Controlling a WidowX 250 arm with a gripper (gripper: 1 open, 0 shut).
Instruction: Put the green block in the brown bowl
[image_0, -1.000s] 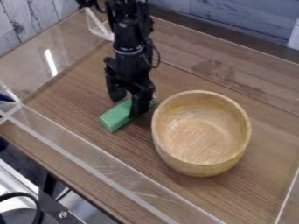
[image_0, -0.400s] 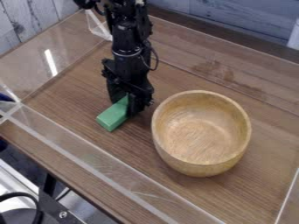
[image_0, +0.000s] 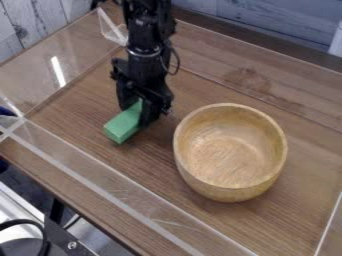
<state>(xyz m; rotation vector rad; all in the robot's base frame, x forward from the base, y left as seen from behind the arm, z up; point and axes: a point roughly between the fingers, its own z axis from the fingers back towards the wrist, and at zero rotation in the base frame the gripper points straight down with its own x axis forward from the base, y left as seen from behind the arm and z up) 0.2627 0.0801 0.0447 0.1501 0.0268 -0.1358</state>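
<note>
The green block (image_0: 123, 126) is a small bright green bar held at its upper right end between the black fingers of my gripper (image_0: 144, 108). The gripper points straight down and is shut on the block. The block's free end slants down to the left, just above the wooden table. To the right, about a hand's width away, the brown bowl (image_0: 230, 109) rests upright on the table with nothing inside it.
A brown wooden tabletop (image_0: 80, 95) is ringed by low clear plastic walls, with one wall along the front edge (image_0: 120, 195) and another at the far right (image_0: 327, 215). The black arm (image_0: 147, 30) rises behind the gripper.
The fingers closed on the block's end, and the gripper then rose slightly, taking the block up and a little to the left off the table. The bowl has not moved.
</note>
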